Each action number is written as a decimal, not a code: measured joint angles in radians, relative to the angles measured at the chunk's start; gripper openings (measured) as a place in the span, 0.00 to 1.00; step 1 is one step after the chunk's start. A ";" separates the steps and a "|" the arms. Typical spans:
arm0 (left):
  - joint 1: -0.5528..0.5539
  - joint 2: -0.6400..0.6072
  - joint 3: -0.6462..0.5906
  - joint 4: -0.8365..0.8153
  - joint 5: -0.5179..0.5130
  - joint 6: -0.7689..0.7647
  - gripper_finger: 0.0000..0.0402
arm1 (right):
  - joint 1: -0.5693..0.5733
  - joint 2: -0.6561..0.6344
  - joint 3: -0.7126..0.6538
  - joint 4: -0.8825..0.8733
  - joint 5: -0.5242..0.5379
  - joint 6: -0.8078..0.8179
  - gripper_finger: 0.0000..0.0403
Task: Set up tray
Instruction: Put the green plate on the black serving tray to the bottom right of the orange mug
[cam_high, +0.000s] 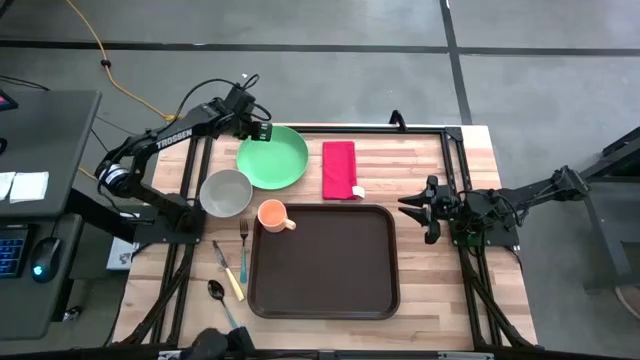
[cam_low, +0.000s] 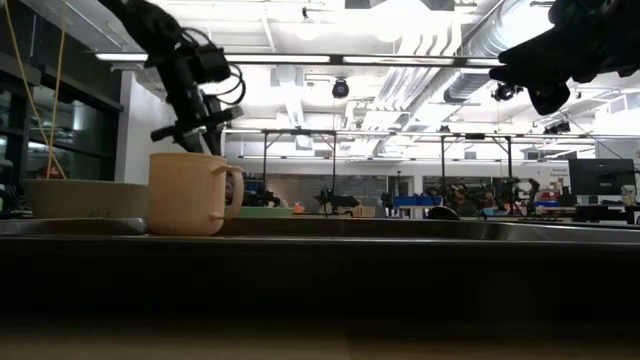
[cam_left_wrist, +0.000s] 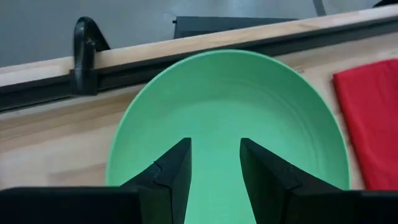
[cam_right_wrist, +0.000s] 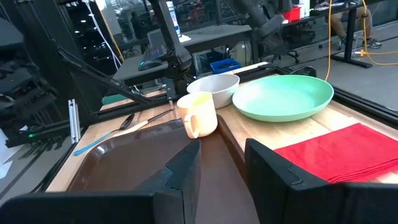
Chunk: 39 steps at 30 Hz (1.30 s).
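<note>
Brown plastic tray (cam_high: 323, 262), large, rectangular, rounded corners, raised rim: lies flat at lower centre of the high view on the light wooden slatted table (cam_high: 430, 300), the orange mug on it.

Orange ceramic-looking mug (cam_high: 272, 215), handle toward the right of the frame: stands inside the tray's upper left corner.

Pale grey round bowl (cam_high: 226, 192): left of the mug, close to it.

Green round plate (cam_high: 272, 157): above the bowl and mug, upper centre of the high view.

Red folded cloth napkin (cam_high: 339, 169): right of the plate, above the tray.

Cutlery, left of the tray: small fork (cam_high: 243, 233), blue-handled piece and cream-handled knife (cam_high: 230, 275), dark spoon (cam_high: 217, 293).

Left hand (cam_high: 262, 131): poised over the plate's upper left rim, fingers (cam_left_wrist: 171, 177) apart, gripping nothing.

Right hand (cam_high: 406, 205): at the right of the frame beside the tray's upper right corner, raised clear of the table, fingers (cam_right_wrist: 273, 162) apart, empty.
</note>
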 joint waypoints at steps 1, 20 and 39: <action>0.012 0.018 0.000 0.013 0.028 0.000 0.42 | 0.000 0.000 0.000 0.000 0.002 -0.001 0.26; 0.122 0.110 0.000 0.050 0.098 0.051 0.42 | 0.000 0.000 0.000 0.001 0.097 0.023 0.26; 0.119 0.156 0.000 -0.110 0.014 0.101 0.42 | 0.000 0.000 0.000 -0.034 0.108 0.023 0.26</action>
